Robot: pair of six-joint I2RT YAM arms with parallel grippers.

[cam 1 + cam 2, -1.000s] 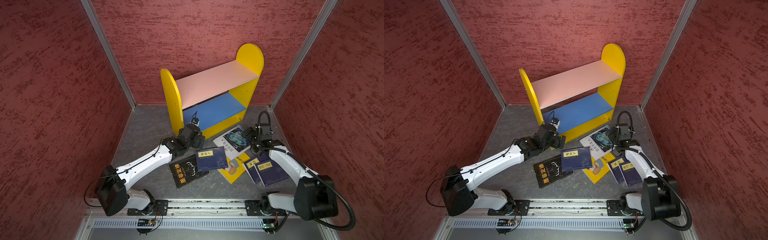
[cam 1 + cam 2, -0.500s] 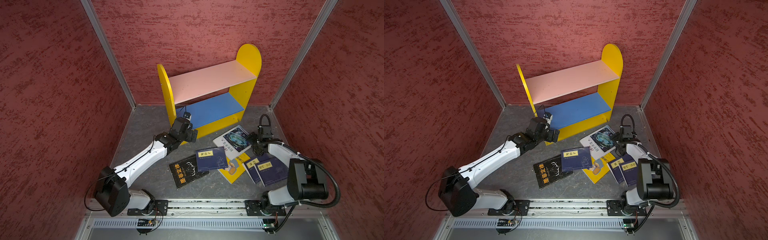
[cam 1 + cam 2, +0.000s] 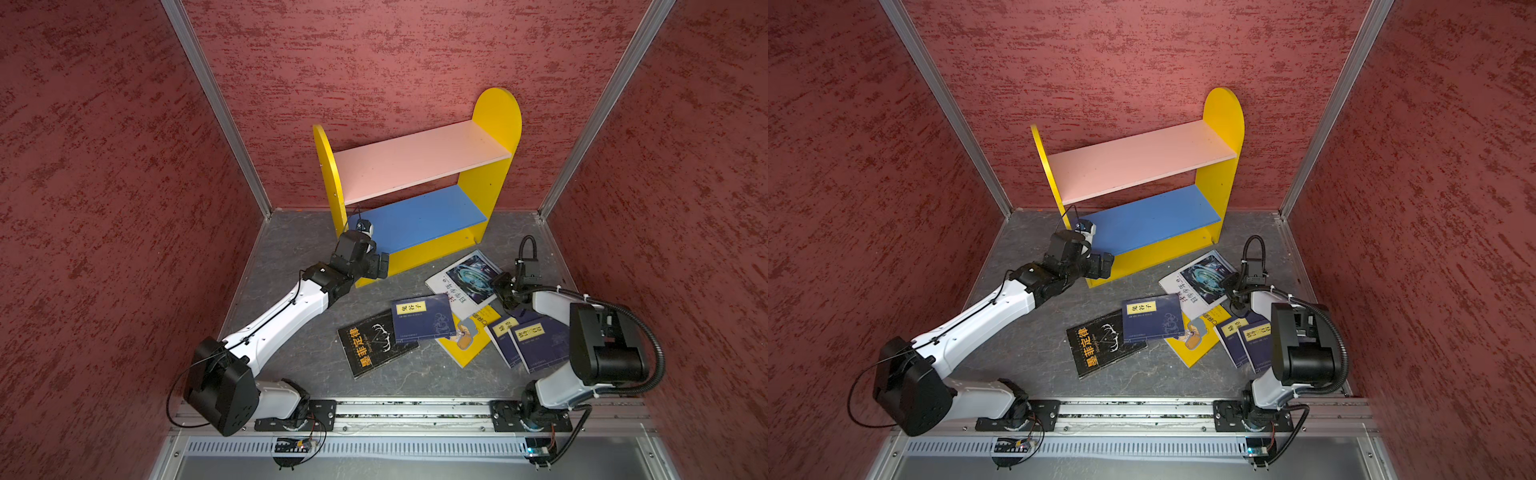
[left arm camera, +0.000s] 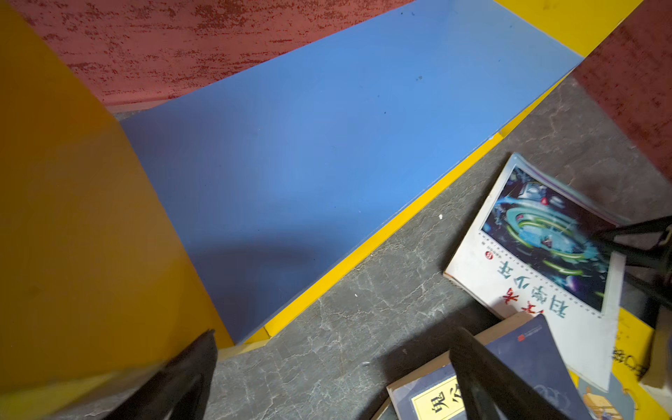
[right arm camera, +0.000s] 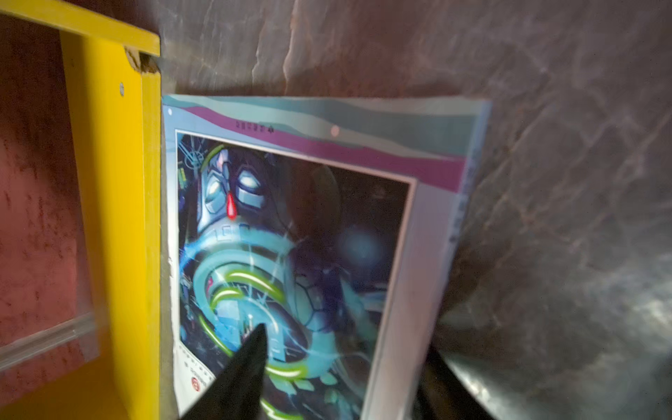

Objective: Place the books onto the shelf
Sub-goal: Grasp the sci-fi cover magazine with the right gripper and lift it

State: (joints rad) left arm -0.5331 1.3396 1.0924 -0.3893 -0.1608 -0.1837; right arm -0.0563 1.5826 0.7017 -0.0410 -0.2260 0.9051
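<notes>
- In the last sec your R end effector (image 3: 500, 287) narrows over the white book (image 3: 463, 277), right of centre. One finger on the cover, one past its edge; can't tell if clamped.
- Shelf (image 3: 492, 174) has swung squarer; boards bare, other books (image 3: 419, 318) flat on the desk (image 3: 291, 249), so 1st pick only starting.
- L end effector (image 3: 381, 266) wide apart, empty, at the shelf's lower-left corner, arm stretched; R arm folded back.

White arms (image 3: 286, 311), black joints (image 3: 220, 386) (ribbed black hose (image 3: 658, 357) on the right).
</notes>
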